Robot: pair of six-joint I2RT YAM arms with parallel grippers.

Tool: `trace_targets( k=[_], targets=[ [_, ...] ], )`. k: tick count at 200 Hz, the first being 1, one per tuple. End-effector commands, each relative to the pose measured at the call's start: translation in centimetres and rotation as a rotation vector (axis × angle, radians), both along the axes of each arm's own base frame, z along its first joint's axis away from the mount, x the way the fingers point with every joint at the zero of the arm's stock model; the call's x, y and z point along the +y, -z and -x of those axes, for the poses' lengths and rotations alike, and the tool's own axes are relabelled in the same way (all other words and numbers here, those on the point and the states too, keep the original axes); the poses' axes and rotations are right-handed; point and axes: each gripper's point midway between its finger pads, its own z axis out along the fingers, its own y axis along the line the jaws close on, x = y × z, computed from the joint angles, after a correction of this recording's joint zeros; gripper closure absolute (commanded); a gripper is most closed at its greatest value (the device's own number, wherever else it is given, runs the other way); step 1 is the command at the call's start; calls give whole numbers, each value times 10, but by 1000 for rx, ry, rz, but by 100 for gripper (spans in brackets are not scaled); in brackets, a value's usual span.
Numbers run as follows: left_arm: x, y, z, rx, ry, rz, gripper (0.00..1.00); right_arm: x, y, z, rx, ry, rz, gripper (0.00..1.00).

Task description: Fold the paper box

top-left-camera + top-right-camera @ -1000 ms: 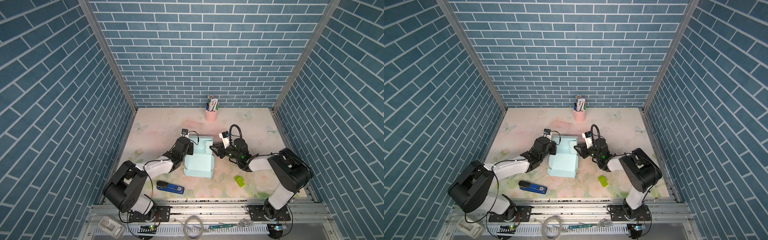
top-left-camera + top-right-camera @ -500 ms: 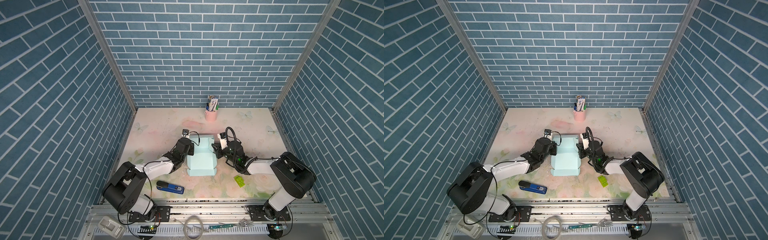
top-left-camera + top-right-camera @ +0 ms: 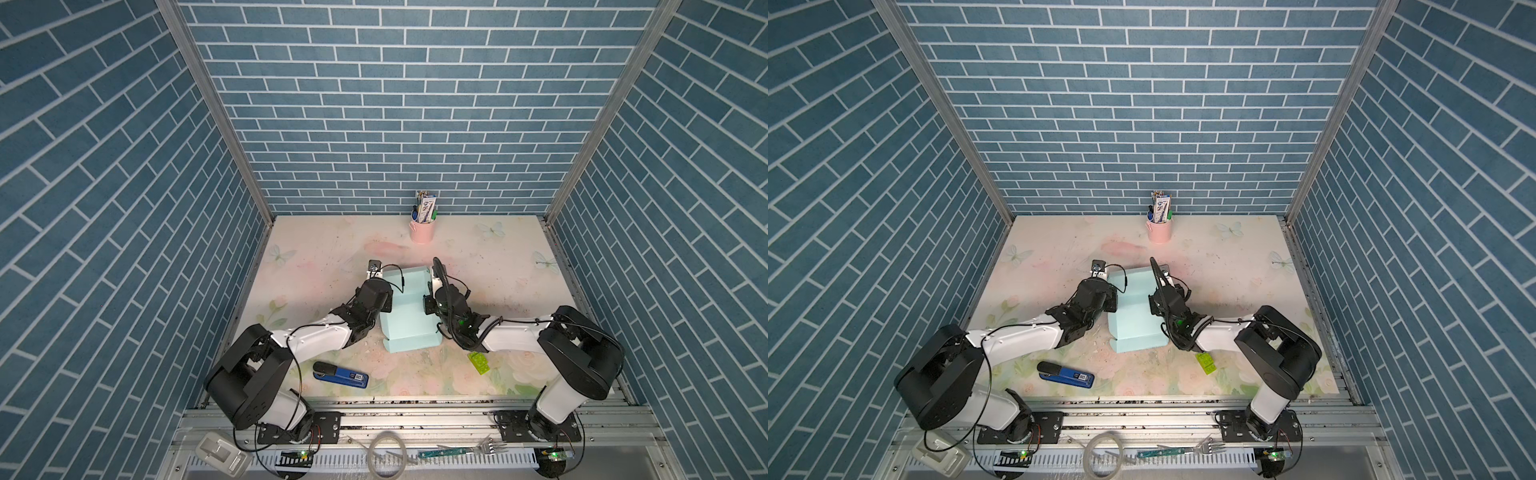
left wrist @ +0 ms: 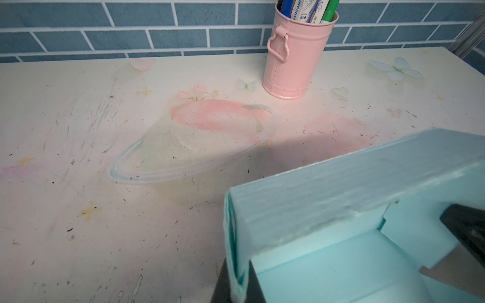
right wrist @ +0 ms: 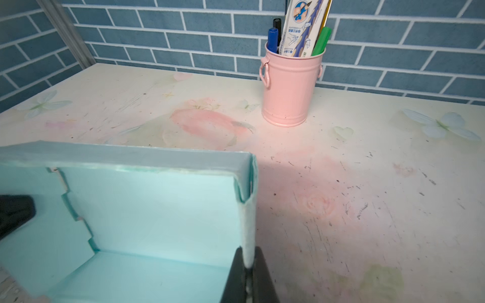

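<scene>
- Since a second ago the right gripper [image 5: 248, 275] has swung in from beside the paper box [image 3: 409, 316] and clamped onto its right side wall. The box has also turned slightly askew between the two arms.
- On the floral table [image 3: 498, 266] the box sits about mid-table, open side up. Its far wall is standing and the near-end flap sticks out toward the arm bases.
- From the right wrist cam, the black fingers are squeezed tight with only the thin card wall between them, near the far corner.
- Same deal for the left gripper [image 4: 236, 286]: jaws pinched onto the left side wall, card sandwiched between them.
- The blue stapler [image 3: 340, 376] lies flat near the front, by the left arm, well apart from the box.
- At the back wall the pink pen cup [image 3: 422, 230] stands upright, stuffed with pens.
- The green toy brick [image 3: 478, 362] is just beside the right forearm, near the box's front right corner.
</scene>
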Motion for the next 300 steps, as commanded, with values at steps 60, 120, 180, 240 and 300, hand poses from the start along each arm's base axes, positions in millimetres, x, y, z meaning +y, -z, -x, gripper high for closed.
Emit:
trace_targets(
  k=[60, 120, 180, 240, 300],
  targets=[
    [5, -11, 3, 20, -53, -18, 92, -40, 6, -8, -23, 386, 219, 100],
    [6, -7, 3, 37, -70, -29, 92, -38, 14, -14, -35, 449, 186, 100],
    [4, 0, 2, 63, -77, -36, 92, -19, 18, -2, 32, 216, -32, 100],
    [6, -1, 3, 63, -83, -45, 92, 1, -2, 23, 16, -43, -168, 62],
    [7, 3, 4, 69, -80, -52, 92, 1, -20, 33, -12, -140, -225, 52]
  ],
)
